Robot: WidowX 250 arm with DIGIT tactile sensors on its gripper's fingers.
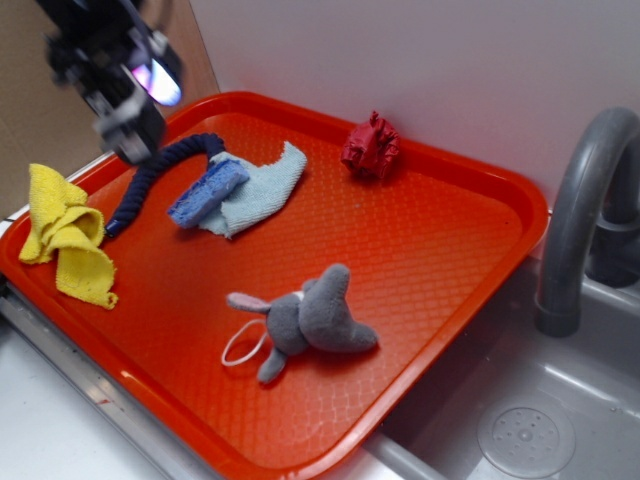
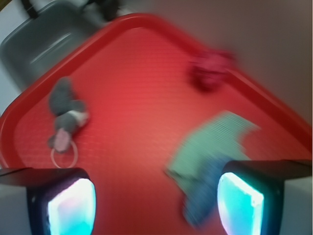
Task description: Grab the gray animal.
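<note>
The gray animal [image 1: 312,318] lies on its side near the front of the red tray [image 1: 440,250], its white loop [image 1: 243,347] spread out to its left. In the blurred wrist view the gray animal [image 2: 66,111] shows at the left of the tray. My gripper [image 1: 135,95] hangs high over the tray's back left corner, far from the animal. Its jaws stand wide apart, and tray, pale blue cloth and blue sponge show between the glowing pads [image 2: 73,208]. The gripper [image 2: 156,205] holds nothing.
A dark red lumpy ball [image 1: 371,147] sits at the tray's back edge. A blue sponge block [image 1: 208,192] rests on a pale blue cloth [image 1: 262,188], beside a dark blue rope [image 1: 160,172]. A yellow cloth [image 1: 66,235] drapes the left rim. A sink [image 1: 540,420] and faucet [image 1: 580,210] lie to the right.
</note>
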